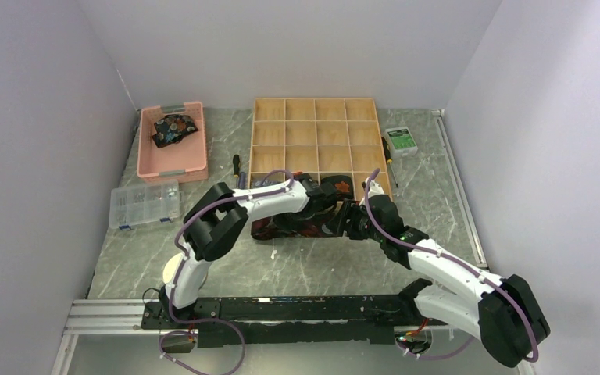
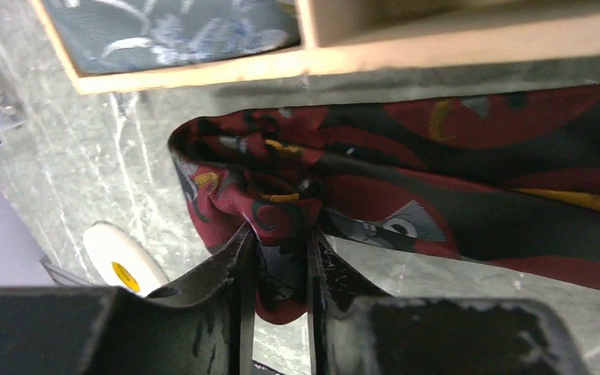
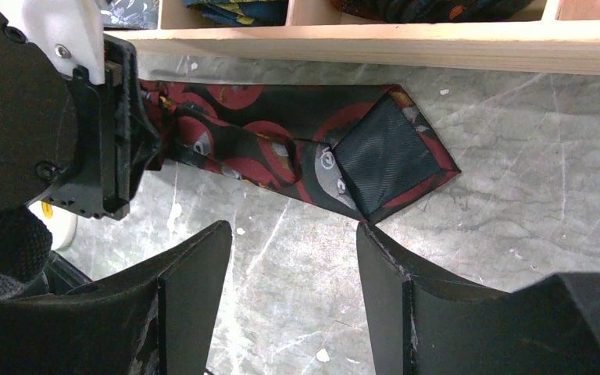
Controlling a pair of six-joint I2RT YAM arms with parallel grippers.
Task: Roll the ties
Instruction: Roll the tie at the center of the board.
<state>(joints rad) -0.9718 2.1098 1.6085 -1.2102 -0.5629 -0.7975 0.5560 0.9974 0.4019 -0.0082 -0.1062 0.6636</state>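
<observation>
Grey marbled tabletop (image 1: 297,269), walled in pale lilac.

Top external view:
- A wooden grid tray (image 1: 316,101) sits at the rear centre.
- A pink bin (image 1: 147,156) to the tray's left holds a bundled tie (image 1: 174,129).
- A clear parts box (image 1: 144,205) lies in front of the bin.
- A maroon tie (image 1: 289,228) lies flat on the table, just before the tray's front edge.
- The left arm (image 1: 262,199) and right arm (image 1: 437,262) both reach in over the maroon tie.

Left wrist view:
- The left gripper (image 2: 277,266) has narrow jaws pinched on a bunched fold at one end of the maroon tie.
- The rest of that fabric runs off to the right along the tray wall.
- A grey-blue tie (image 2: 172,31) fills the tray's corner compartment.
- A white disc (image 2: 121,262) lies on the table nearby.

Right wrist view:
- The right gripper (image 3: 293,242) has jaws spread wide with nothing between them.
- It hovers near the maroon tie's pointed end, whose black lining faces up.
</observation>
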